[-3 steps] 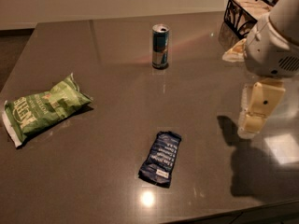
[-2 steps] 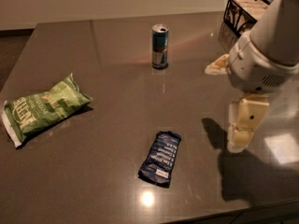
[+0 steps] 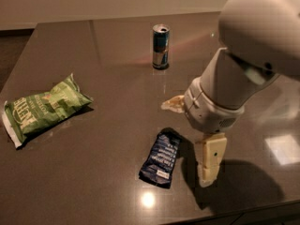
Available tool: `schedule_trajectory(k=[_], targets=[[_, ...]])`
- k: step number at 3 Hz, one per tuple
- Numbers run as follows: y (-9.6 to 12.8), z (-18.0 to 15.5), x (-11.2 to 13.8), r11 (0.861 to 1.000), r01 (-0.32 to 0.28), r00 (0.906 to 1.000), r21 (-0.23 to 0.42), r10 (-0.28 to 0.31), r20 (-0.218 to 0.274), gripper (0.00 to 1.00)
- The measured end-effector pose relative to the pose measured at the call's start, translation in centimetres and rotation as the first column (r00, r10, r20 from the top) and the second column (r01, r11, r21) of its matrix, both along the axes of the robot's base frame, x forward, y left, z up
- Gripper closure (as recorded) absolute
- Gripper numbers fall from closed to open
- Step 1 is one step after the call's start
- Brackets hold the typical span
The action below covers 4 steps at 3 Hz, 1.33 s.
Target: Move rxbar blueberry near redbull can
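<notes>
Rxbar blueberry [image 3: 160,159] lies flat at lower centre on the dark table [image 3: 117,83], well apart from the redbull can [image 3: 160,47], which stands upright at upper centre. Gripper [image 3: 209,165] hangs just right of the bar, pointing down; it is spread open. Green chip bag [image 3: 44,108] lies at the left, away from both.

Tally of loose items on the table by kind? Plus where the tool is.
Snack bars: 1, the rxbar blueberry
Drink cans: 1, the redbull can
Chip bags: 1, the green chip bag
Total: 3
The tool is open, close beside the bar on the side away from the chip bag.
</notes>
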<state>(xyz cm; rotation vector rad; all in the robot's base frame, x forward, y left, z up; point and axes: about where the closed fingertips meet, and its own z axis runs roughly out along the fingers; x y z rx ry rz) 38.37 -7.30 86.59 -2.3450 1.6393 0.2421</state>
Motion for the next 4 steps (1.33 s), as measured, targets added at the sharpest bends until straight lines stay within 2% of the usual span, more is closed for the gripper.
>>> schedule_trajectory(k=[1,2,3,4], targets=[[2.1,-1.7,-0.7,0.996,-0.092,0.9958,0.003,0.092,-0.005,0.0],[3.5,-2.8,-1.2,0.988,-0.156,0.9876,-0.007,0.156,-0.014,0.0],[4.4,-3.5,-1.5,0.979,-0.202,0.9791,-0.032,0.201,-0.03,0.16],[4.8,-4.0,-1.4,0.972,-0.226,0.9735,-0.059,0.223,-0.048,0.4]])
